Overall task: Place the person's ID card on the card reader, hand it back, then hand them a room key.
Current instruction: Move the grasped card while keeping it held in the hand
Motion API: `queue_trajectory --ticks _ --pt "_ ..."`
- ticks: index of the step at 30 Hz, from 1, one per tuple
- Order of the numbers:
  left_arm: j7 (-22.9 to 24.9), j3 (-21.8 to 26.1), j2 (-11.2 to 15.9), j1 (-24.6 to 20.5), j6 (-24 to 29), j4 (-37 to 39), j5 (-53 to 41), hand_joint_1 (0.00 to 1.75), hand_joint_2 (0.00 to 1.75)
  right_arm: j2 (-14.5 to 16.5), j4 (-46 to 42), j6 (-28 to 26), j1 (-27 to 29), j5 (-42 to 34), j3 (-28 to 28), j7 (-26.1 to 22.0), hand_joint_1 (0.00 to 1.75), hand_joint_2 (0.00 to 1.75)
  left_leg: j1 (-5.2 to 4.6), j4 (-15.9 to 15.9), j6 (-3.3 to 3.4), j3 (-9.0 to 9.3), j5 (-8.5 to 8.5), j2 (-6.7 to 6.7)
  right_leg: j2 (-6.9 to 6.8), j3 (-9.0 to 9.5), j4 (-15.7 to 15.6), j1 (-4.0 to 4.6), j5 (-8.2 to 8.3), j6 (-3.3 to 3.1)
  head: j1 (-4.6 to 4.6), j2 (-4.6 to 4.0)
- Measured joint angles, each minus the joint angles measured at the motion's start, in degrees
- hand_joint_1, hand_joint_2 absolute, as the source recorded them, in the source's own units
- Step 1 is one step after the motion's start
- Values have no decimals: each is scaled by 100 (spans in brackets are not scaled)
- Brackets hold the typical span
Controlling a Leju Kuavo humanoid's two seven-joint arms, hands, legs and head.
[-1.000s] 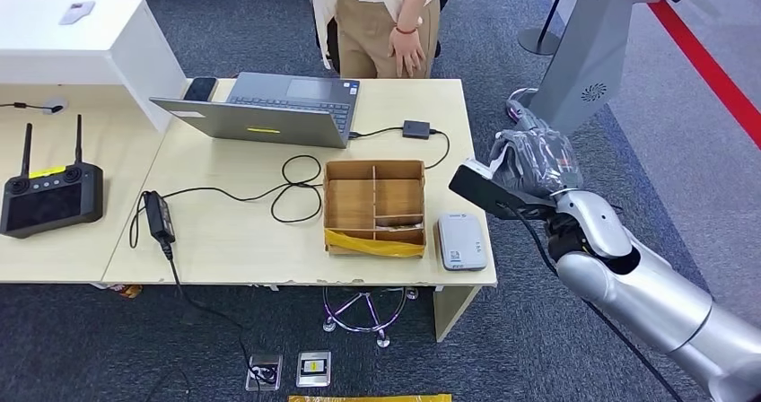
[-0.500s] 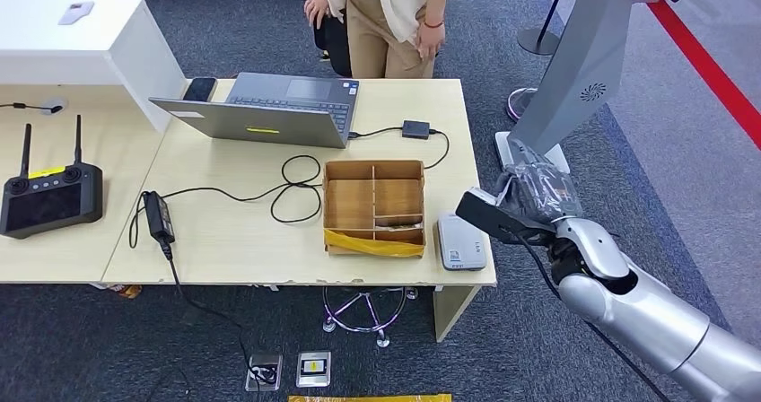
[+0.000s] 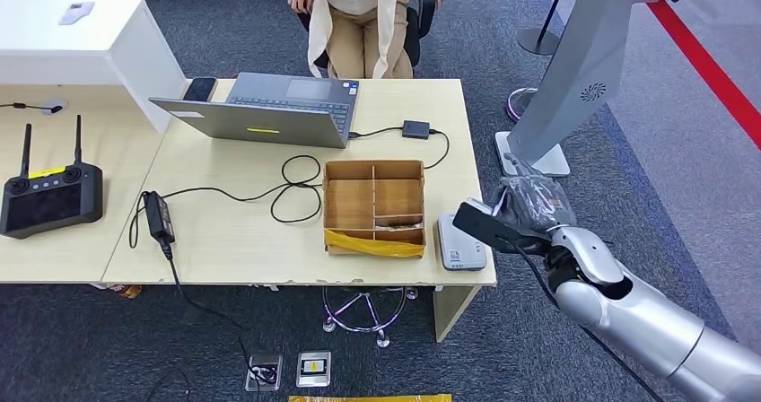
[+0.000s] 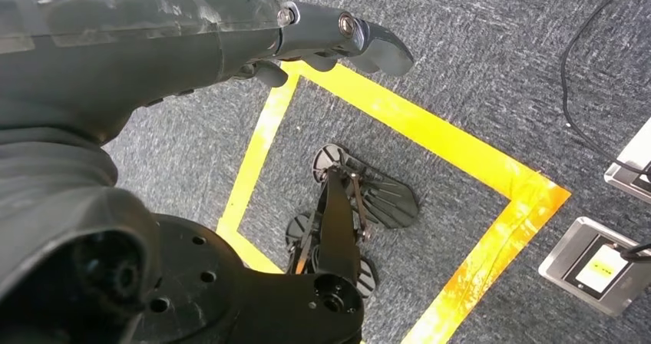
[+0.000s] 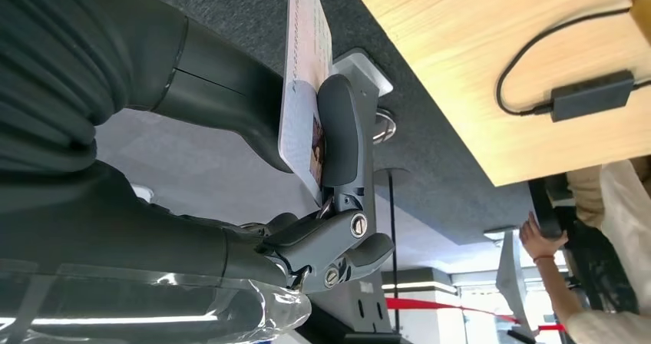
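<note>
1. Head view has the right hand [image 3: 529, 206] at about 4 o'clock, off the right edge of the table [image 3: 233, 231], just beside the card reader [image 3: 461, 240].
2. Right wrist view shows the right hand pinching the ID card [image 5: 305, 90] between the thick thumb and a dark finger; the card stands at a steep slant to the camera, with a small photo just visible beside the fingertip.
3. Left wrist view shows the left hand [image 4: 253, 29] hanging over grey carpet [image 4: 491, 60] marked with yellow tape [image 4: 430, 129]; its fingers look curled with nothing seen in them, but the hand is open.
4. The card reader, a small grey-white box, lies flat at the table's near right corner, around 5 o'clock, with nothing lying on its visible top.
5. Just left of the reader sits a wooden compartment tray [image 3: 374, 206] with a yellow strip along its near wall.
6. Toward 9 o'clock a black power adapter [image 3: 159, 215] and looped cable [image 3: 292, 187] lie on the table; further left is a black remote controller [image 3: 49, 196].
7. At 12 o'clock an open laptop [image 3: 269, 106] stands at the far edge, and beyond it a person [image 3: 359, 16] sits on a chair.
</note>
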Motion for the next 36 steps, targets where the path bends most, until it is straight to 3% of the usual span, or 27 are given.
queue_trajectory --ticks 14,36 --pt "127 -113 -2 -92 1 -2 -96 0 0 357 497 49 11 0 323 -245 175 175 0 0 0 0 0 0 0 0 0 0 0 0 1 0" --pt "168 -197 -14 -112 60 -2 -121 0 0 1210 1858 298 -57 379 336 -625 175 175 0 0 0 -1 0 -1 -1 1 1 0 0 0 1 0"
